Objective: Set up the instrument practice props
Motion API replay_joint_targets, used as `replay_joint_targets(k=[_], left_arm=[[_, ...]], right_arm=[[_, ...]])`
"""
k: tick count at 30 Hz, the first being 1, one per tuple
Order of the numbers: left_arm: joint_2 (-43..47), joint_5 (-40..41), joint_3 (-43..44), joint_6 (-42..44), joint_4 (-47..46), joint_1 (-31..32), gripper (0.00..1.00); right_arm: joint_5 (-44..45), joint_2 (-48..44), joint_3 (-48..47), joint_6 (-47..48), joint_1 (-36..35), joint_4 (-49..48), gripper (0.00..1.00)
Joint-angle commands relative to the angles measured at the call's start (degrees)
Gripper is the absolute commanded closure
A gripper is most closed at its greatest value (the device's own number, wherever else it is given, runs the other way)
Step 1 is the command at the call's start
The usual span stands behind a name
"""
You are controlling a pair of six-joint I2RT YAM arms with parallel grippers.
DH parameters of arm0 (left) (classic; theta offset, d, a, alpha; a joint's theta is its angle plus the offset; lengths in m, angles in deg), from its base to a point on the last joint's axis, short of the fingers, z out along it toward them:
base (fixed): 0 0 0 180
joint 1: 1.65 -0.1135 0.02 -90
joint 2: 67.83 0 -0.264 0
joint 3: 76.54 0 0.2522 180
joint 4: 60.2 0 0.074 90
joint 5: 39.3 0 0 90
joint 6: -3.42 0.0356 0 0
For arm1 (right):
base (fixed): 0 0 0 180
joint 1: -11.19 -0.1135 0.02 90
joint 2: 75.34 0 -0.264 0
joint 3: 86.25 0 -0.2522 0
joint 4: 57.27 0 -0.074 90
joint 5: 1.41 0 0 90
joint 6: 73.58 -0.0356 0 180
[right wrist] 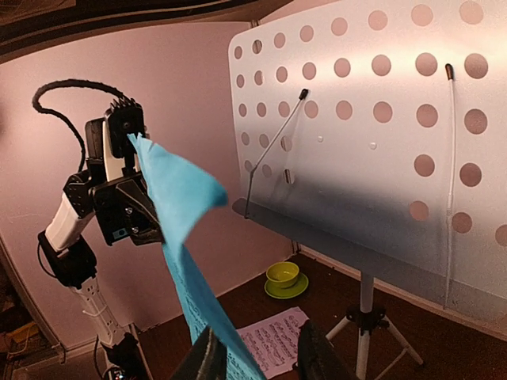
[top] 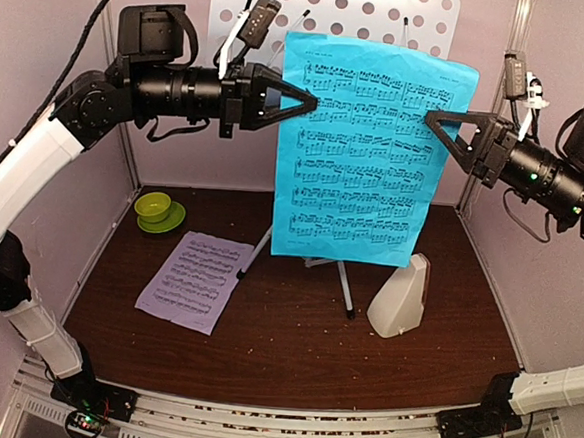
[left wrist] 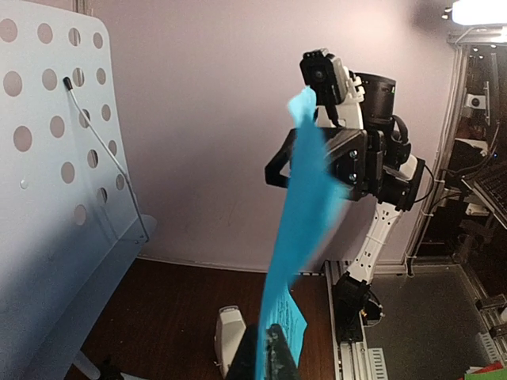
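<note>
Pinching the left edge of the cyan sheet (top: 362, 154), the left gripper (top: 310, 100) has its jaws closed flat on the paper. The page hangs upright in the air in front of the white perforated music stand (top: 337, 7), apart from its shelf. At the sheet's right edge the right gripper (top: 431, 119) has its fingers (right wrist: 317, 360) parted, with the paper running between them, closer to one finger than the other. Down on the brown table (top: 283, 349), the lime-green bowl (top: 154, 206) sits on its saucer (top: 172, 221) at the far left, the lilac page (top: 189, 280) lies flat just beside it, and the cream metronome (top: 402, 297) stands right of the stand's tripod (top: 343, 283).
</note>
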Motion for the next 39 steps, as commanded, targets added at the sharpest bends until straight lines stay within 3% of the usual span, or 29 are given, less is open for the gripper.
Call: replay_joint_targets(k=[1, 7, 10, 12, 14, 17, 19, 29, 33, 39], left_arm=[[-1.6, -2.3, 2.9, -3.8, -3.5, -0.3, 1.0], [-4.1, -4.3, 5.6, -6.7, -3.9, -0.3, 1.0], [-4.9, -3.9, 6.6, -7.4, -3.9, -0.3, 1.0], [-5.3, -3.5, 7.1, -7.6, -4.0, -0.3, 1.0], [-5.1, -0.9, 7.3, -7.3, -4.0, -0.3, 0.97], [-3.9, 6.3, 8.7, -5.6, -2.7, -0.3, 0.71], [-3.5, 13.4, 11.6, -3.4, -0.4, -0.2, 0.6], [2.4, 49.9, 7.6, 8.8, -11.0, 3.0, 0.54], [-2.1, 56.0, 13.6, 14.2, -7.5, 3.2, 0.46], [-9.9, 59.2, 22.9, 20.7, -3.4, 3.2, 0.42]], right_arm=[[-2.4, -0.4, -1.4, 1.9, -0.4, -0.7, 0.73], [-3.7, 2.2, -7.0, 3.8, -0.4, 1.3, 0.75], [-4.1, 2.3, -7.7, 4.4, -0.4, 1.0, 0.86], [-3.9, 2.2, -8.3, 4.6, -0.4, 1.0, 1.0], [-2.5, 2.1, -9.0, 4.8, -0.4, 1.6, 1.0], [1.3, 1.5, -10.1, 5.5, -0.4, 1.9, 1.0], [4.2, 1.2, -10.9, 6.1, -0.4, 1.3, 1.0], [9.8, 2.2, -13.1, 9.4, -0.4, -9.7, 1.0], [10.0, 3.6, -14.9, 12.5, -0.4, -11.1, 1.0], [11.1, 5.8, -16.2, 16.4, -0.3, -14.5, 1.0]])
